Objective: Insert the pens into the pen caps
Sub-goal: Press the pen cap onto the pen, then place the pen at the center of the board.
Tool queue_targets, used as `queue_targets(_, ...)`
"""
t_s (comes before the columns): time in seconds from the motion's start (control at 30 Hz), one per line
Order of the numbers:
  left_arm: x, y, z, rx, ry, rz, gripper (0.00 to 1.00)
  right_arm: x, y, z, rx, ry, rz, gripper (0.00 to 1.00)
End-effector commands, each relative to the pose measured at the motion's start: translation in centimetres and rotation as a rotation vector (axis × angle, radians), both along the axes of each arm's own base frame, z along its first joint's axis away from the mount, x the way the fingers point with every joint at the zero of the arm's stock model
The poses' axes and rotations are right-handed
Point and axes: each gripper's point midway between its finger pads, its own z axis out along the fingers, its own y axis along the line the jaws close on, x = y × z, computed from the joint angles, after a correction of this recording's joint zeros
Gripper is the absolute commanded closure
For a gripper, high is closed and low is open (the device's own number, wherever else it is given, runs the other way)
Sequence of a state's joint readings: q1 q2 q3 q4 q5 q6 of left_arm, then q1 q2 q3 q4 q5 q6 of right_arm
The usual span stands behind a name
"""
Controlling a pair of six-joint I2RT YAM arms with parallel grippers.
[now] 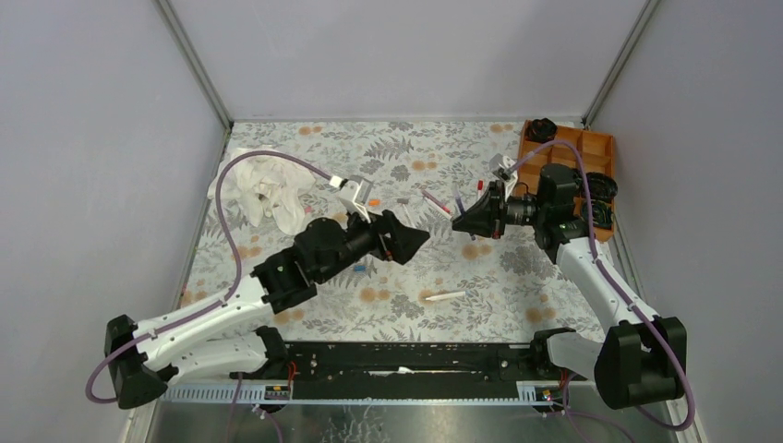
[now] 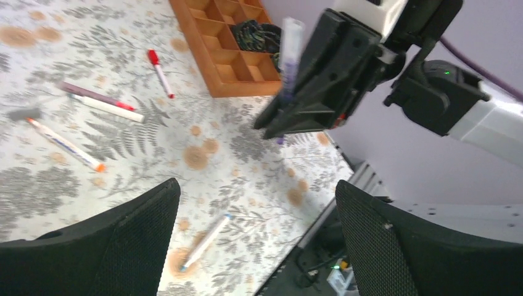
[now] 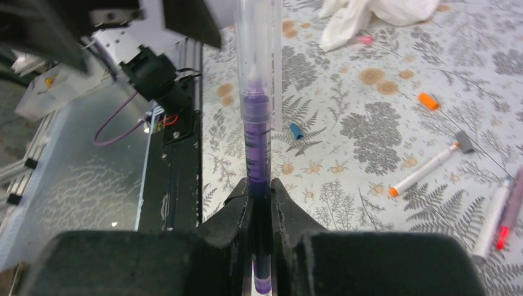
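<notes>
Right gripper (image 3: 260, 185) clamped on the purple pen (image 3: 257, 142); left gripper (image 2: 256, 191) spread wide, holding nothing.
I see the pen standing up out of the right jaws with a clear cap (image 3: 259, 37) over its tip, raised above the floral tablecloth (image 3: 370, 142) and facing my left gripper. An orange cap (image 3: 428, 100), a blue cap (image 3: 296, 130) and several white pens (image 2: 65, 145) lie loose below.

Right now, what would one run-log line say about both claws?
left claw: open, empty | right claw: shut on purple pen | lying loose: orange cap, blue cap
</notes>
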State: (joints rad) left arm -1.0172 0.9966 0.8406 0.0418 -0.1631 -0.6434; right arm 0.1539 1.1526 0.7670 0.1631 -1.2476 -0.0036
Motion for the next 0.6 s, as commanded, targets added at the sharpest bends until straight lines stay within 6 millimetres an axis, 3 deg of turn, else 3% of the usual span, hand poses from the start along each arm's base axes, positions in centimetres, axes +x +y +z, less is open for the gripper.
queue_targets(0.0, 1.3, 1.9, -0.7, 0.105, -0.125, -0.030, 0.01, -3.1, 0.0, 0.6, 0.051, -0.150, 0.213, 1.00)
queue_targets(0.13, 4.3, 4.5, -0.9, 0.161, -0.114, 0.006, 0.01, -4.2, -0.2, -0.3, 0.048, -0.199, 0.261, 1.00)
queue_targets(0.2, 5.7, 5.8, -1.1, 0.177, -0.104, 0.018, 0.01, -3.0, -0.4, -1.0, 0.005, -0.160, 0.216, 1.00)
queue_targets(0.3, 7.9, 7.8, -1.7, 0.228, -0.082, 0.040, 0.01, 2.7, -1.6, -3.6, -0.127, -0.007, -0.083, 1.00)
queue_targets(0.4, 10.2, 9.8, -2.9, 0.335, -0.067, 0.092, 0.01, 7.7, -5.1, -7.4, -0.273, 0.099, -0.377, 1.00)
queue_targets(0.47, 11.0, 11.1, -4.1, 0.400, -0.056, 0.140, 0.01, 9.9, -7.2, -9.4, -0.355, 0.176, -0.523, 1.00)
queue_targets(0.57, 11.5, 12.6, -5.8, 0.470, -0.064, 0.195, 0.01, 12.0, -9.2, -10.8, -0.419, 0.228, -0.670, 1.00)
